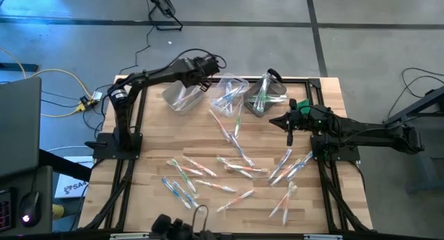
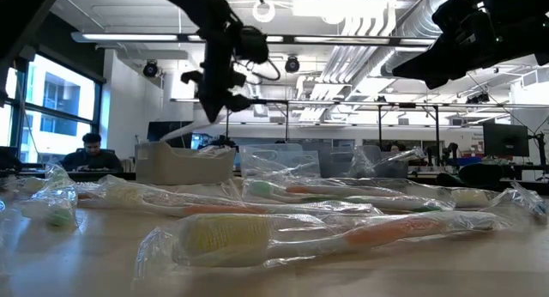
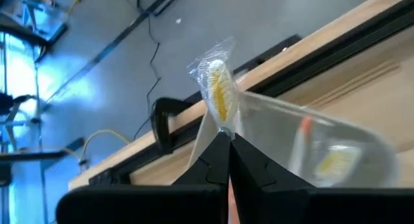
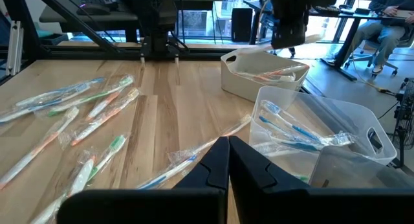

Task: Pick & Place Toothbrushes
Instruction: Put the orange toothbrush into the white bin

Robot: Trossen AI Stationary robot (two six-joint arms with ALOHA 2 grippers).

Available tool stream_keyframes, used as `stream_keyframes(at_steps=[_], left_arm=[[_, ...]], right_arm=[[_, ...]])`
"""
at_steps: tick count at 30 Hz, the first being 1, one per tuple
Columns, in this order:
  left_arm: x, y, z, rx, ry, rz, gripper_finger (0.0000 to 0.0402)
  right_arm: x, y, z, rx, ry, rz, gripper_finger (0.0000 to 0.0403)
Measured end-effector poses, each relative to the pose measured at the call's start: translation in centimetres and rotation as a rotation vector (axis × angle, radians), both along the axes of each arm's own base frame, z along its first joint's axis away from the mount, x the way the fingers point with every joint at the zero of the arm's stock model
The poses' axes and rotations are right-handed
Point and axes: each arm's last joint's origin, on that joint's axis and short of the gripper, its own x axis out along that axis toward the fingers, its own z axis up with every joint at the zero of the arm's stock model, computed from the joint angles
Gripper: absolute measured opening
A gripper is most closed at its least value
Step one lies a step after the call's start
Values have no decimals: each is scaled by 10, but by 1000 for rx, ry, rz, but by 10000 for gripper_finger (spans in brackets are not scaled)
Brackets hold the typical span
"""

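Three plastic bins sit in a row at the table's far edge: a left bin [image 1: 182,96], a middle bin [image 1: 229,91] and a right bin [image 1: 266,94]. Each bin shows wrapped brushes inside. Many more toothbrushes [image 1: 236,172] lie scattered in clear wrappers over the wooden table [image 1: 152,157], most of them nearer the front. The left gripper [image 1: 206,86] hangs just above the left bin, its fingers [image 3: 220,160] pinched tight on a wrapped toothbrush [image 3: 218,88] with a yellow head, held nearly level over the bin's rim. The right gripper [image 1: 289,132] hovers above the table just in front of the right bin, fingers pressed together with nothing between them.
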Motion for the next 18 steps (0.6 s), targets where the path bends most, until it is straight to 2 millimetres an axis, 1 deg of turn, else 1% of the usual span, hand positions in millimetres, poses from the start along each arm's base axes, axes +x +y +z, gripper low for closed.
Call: stream_keyframes(at_steps=[4, 10, 15, 18], left_arm=[[-9, 10, -14, -6, 17, 34, 0], [-22, 13, -37, -40, 72, 62, 0], [-23, 13, -53, -34, 79, 44, 0], [-19, 14, -56, -8, 60, 15, 0]], right_arm=[[0, 0, 0, 0, 0, 1, 2], [0, 0, -1, 44, -2, -4, 2], [-1, 1, -4, 119, 19, 5, 2], [-1, 1, -6, 154, 42, 2, 2]])
